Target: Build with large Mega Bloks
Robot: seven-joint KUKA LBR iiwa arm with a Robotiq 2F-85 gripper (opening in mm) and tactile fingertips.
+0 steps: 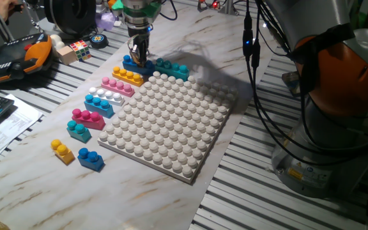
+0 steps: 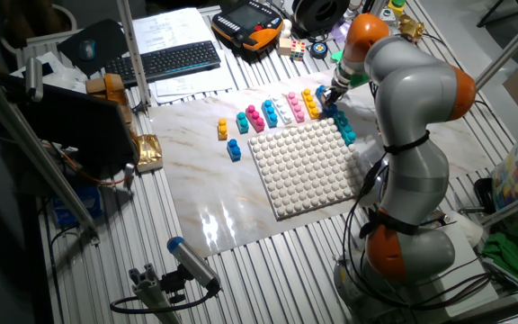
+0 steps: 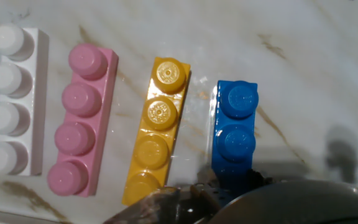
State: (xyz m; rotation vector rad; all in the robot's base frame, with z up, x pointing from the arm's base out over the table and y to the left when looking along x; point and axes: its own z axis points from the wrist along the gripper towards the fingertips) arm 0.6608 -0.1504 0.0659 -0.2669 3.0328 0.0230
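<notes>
Lying nearest on the table (image 1: 37, 185) are small yellow (image 1: 62, 151) and blue (image 1: 91, 158) bricks; farther back, past the row of bricks beside the white baseplate (image 1: 171, 121), the hand (image 1: 138, 59) is clamped on the dark blue brick (image 3: 235, 134).

Blue brick (image 3: 235, 134) lower end hidden under blurred claw (image 3: 197, 202), light blue brick (image 3: 14, 99) edge-cropped

The arm reaches far over, its pincer (image 1: 137, 56) pointing straight down, fingers close together.

Marble-patterned tabletop (image 1: 248, 57) on a ribbed metal bench (image 1: 235, 204).
</notes>
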